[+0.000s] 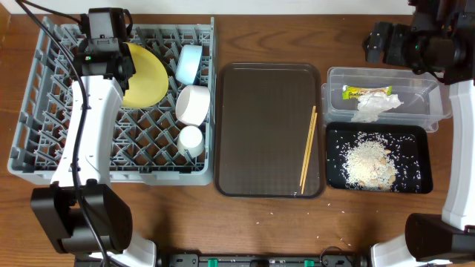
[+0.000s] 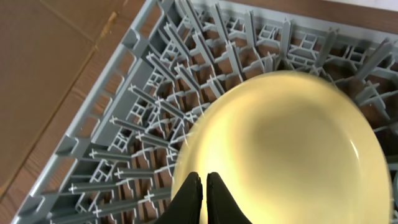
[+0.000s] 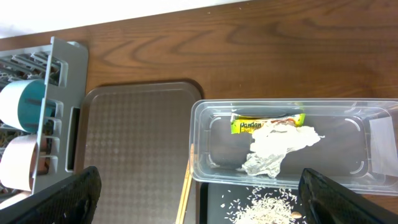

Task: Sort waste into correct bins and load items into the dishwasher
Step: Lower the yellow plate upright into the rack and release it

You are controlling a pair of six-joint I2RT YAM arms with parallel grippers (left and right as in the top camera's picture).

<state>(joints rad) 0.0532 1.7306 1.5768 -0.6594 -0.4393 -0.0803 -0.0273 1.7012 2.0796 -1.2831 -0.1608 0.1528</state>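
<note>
The yellow plate (image 1: 148,74) rests among the pegs of the grey dishwasher rack (image 1: 44,111). My left gripper (image 2: 204,186) is shut and empty, its tips just in front of the plate's (image 2: 292,149) lower rim. The light blue bowl (image 1: 189,63), white bowl (image 1: 193,104) and small cup (image 1: 191,139) also sit in the rack. The chopsticks (image 1: 308,148) lie on the brown tray (image 1: 260,126). The wrapper (image 3: 267,122) and napkin (image 3: 277,146) lie in the clear tub (image 3: 205,162). Rice (image 1: 367,159) covers the black tray (image 1: 419,141). My right gripper (image 3: 200,180) hangs open above the tub.
Stray rice grains (image 1: 293,215) dot the wooden table in front of the brown tray. The rack's raised side wall (image 3: 62,106) stands just left of the brown tray. The tub and black tray sit one behind the other at the right, touching.
</note>
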